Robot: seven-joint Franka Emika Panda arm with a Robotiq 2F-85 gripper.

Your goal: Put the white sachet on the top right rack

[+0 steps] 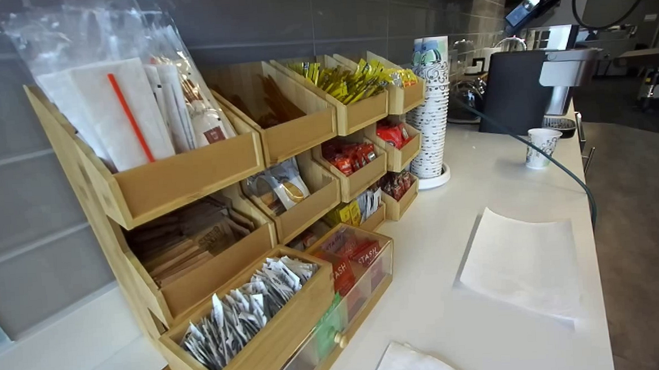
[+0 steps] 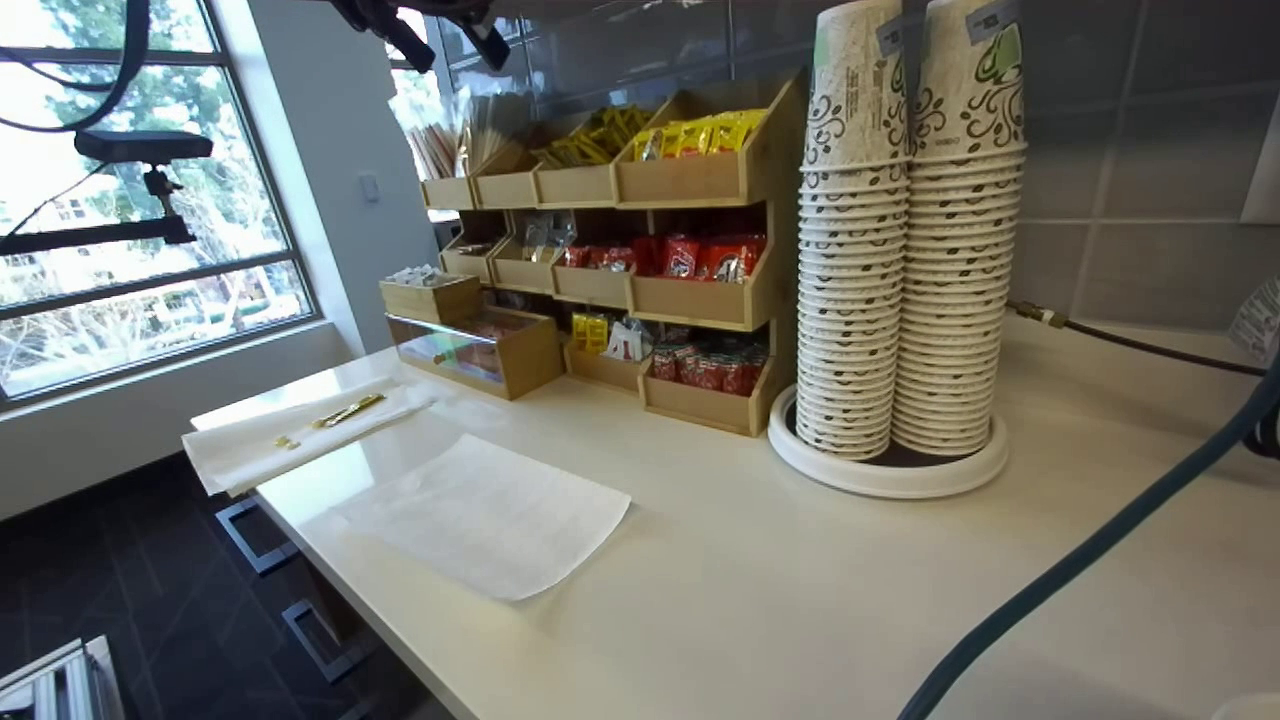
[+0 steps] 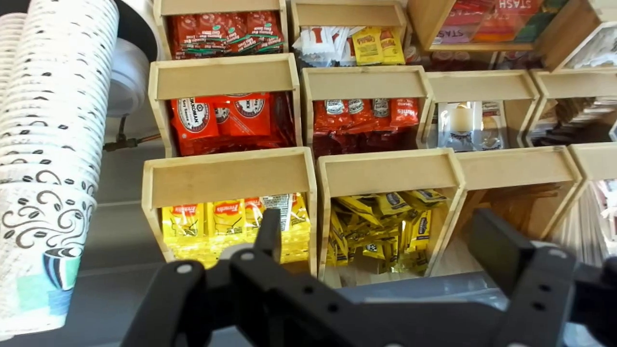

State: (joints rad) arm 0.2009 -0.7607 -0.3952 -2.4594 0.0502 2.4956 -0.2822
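The top right rack is a light bamboo bin [image 2: 680,182] of yellow packets beside the cup stacks. It also shows in an exterior view [image 1: 407,98] and the wrist view [image 3: 231,177]. A small flat white packet with dark print, likely the white sachet [image 3: 284,201], lies on the yellow packets in that bin, partly behind a fingertip in the wrist view. I cannot make it out clearly in either exterior view. My gripper [image 3: 376,224] is open, with nothing between its fingers. It hangs above the organiser in an exterior view [image 2: 450,48], apart from the bins.
Tall cup stacks [image 2: 900,300] stand right beside the organiser. A white paper sheet [image 2: 500,520] lies on the counter; gold packets [image 2: 348,411] lie on another sheet. A bag of straws [image 1: 115,78] sticks up from a top bin. A cable [image 2: 1080,560] crosses the counter.
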